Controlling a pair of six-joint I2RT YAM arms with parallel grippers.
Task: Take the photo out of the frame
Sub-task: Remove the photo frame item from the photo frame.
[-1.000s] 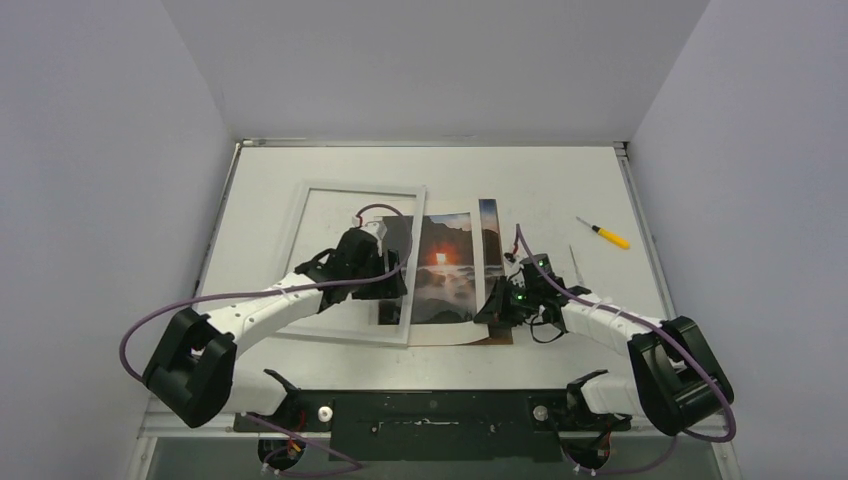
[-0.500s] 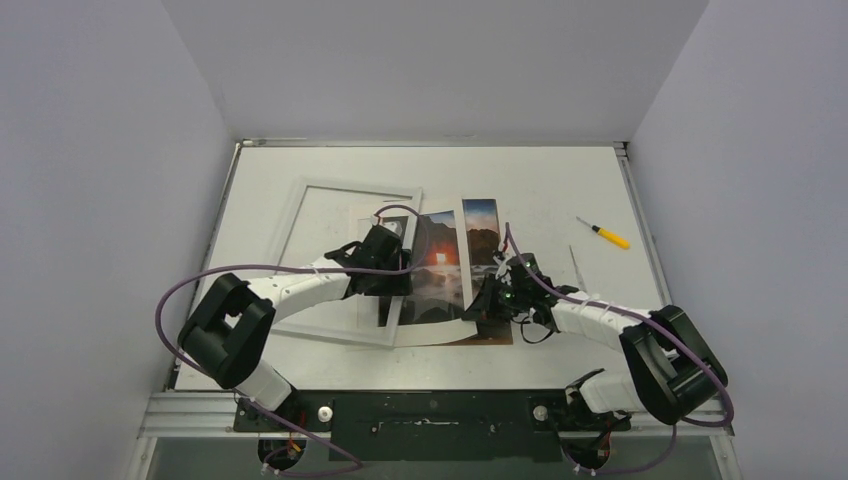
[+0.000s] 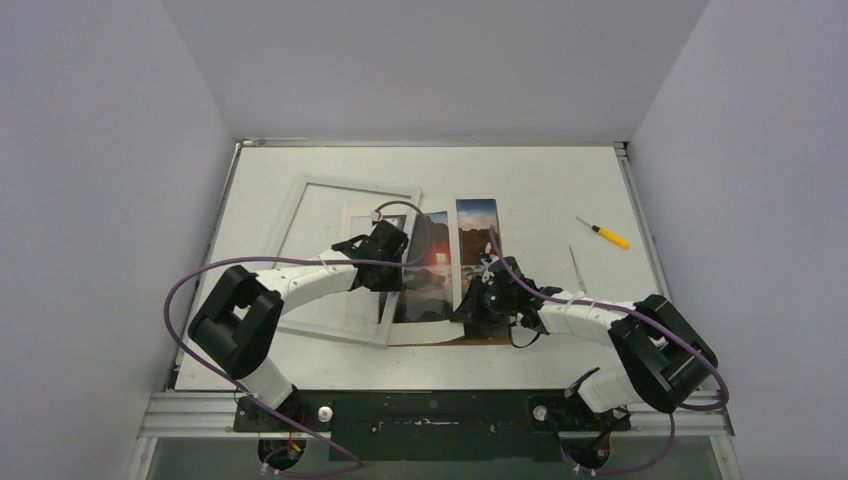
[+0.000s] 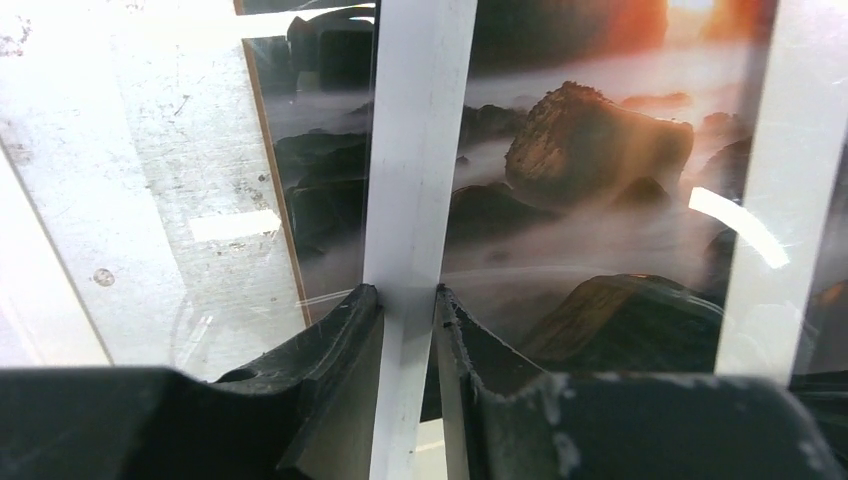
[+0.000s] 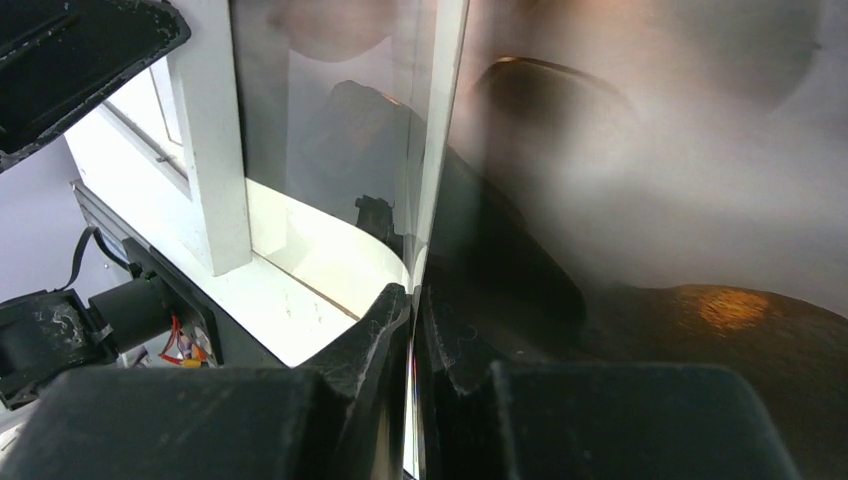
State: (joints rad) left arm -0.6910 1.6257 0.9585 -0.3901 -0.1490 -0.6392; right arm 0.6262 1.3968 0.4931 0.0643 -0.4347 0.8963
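Left gripper [image 4: 408, 298] clamps the white frame [image 4: 418, 120] by one rail; right gripper [image 5: 413, 300] pinches the white mat over the photo [image 5: 650, 190] by its edge (it lies partly under that rail). Best hold the frame still and draw the photo out flat.

Glossy photo [image 4: 590, 200], smooth white frame [image 4: 415, 150], scuffed surface [image 3: 560, 180].
The photo is shiny paper that catches glare. The frame looks matt, perhaps painted wood. The white surface is dull and scratched. The black left fingers [image 4: 330, 350] seem slightly rough plastic.
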